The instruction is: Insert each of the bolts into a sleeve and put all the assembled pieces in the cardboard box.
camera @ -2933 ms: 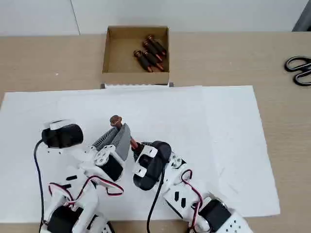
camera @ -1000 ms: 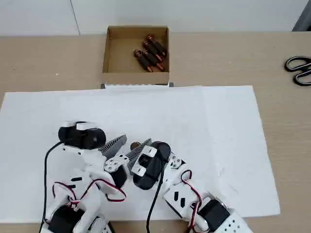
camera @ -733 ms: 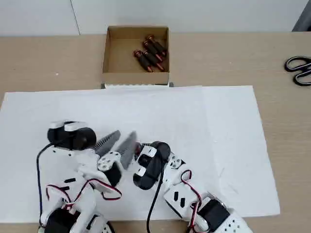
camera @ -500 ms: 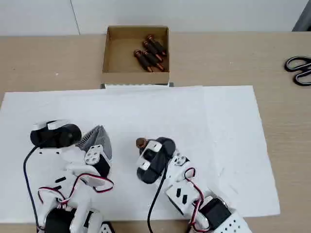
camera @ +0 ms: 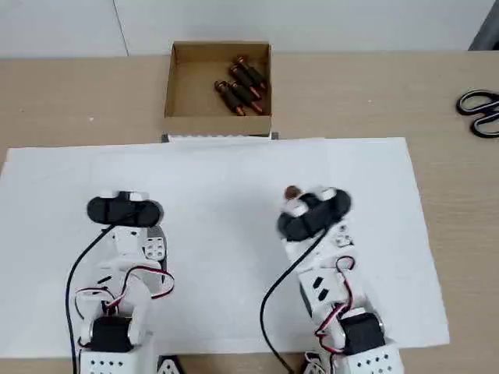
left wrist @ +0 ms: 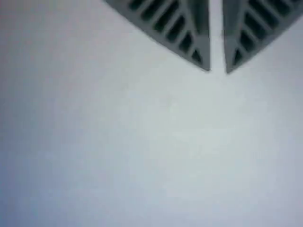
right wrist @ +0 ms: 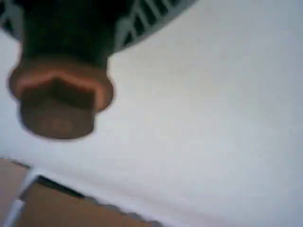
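Observation:
My right gripper (right wrist: 71, 19) is shut on a black sleeve (right wrist: 66, 33) with a copper bolt in it, and the bolt's hex head (right wrist: 59, 99) sticks out past the fingers. In the high view that head (camera: 293, 192) shows at the tip of the right arm, over the white paper, well short of the cardboard box (camera: 218, 125). The box holds several assembled pieces (camera: 242, 86) on its right side. My left gripper (left wrist: 218, 68) hangs close over the paper, shut to a thin slit, with nothing in it. Its arm (camera: 125, 212) stands at the left.
A large white paper sheet (camera: 234, 179) covers the table in front of the box. Black scissors (camera: 479, 111) lie at the far right edge. In the right wrist view a brown surface (right wrist: 57, 208) lies beyond the paper's edge.
The two grippers were together at the middle of the paper. The left one let go and pulled back left. The right arm swung right and towards the box with the assembled piece.

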